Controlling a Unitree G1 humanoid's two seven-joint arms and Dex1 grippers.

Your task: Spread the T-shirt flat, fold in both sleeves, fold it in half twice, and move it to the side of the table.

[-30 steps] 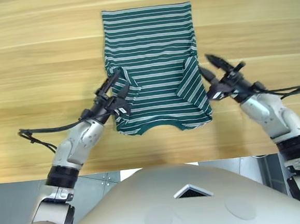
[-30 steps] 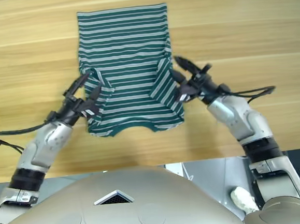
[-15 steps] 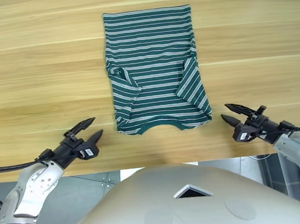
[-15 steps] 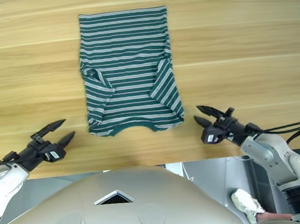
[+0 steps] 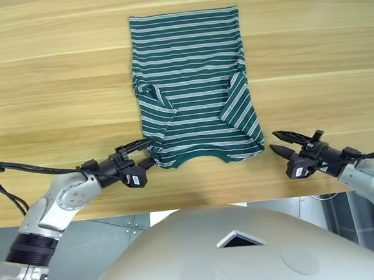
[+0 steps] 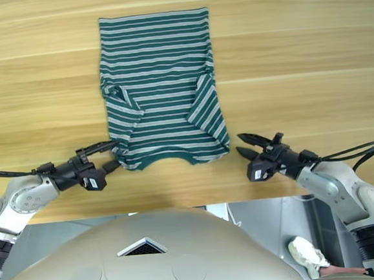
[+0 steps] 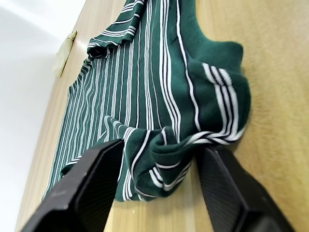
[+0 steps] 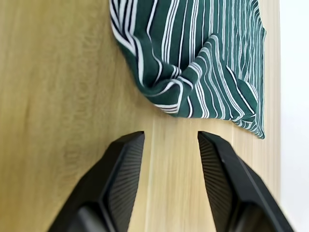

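Observation:
The green striped T-shirt lies flat on the wooden table, both sleeves folded in over its body and the collar end nearest me. My left gripper is open at the shirt's near-left corner. In the left wrist view that bunched corner sits between the spread fingers. My right gripper is open too, low over bare wood a little to the right of the near-right corner, not touching the cloth.
The table's front edge runs just behind both wrists, with grey floor beyond it. Bare wood stretches wide to the left and right of the shirt and behind it. A black cable loops off the left arm.
Both grippers left the folded sleeves and drew back toward the front edge. The left gripper then swung right to the shirt's near-left corner; the right gripper edged slightly closer to the shirt.

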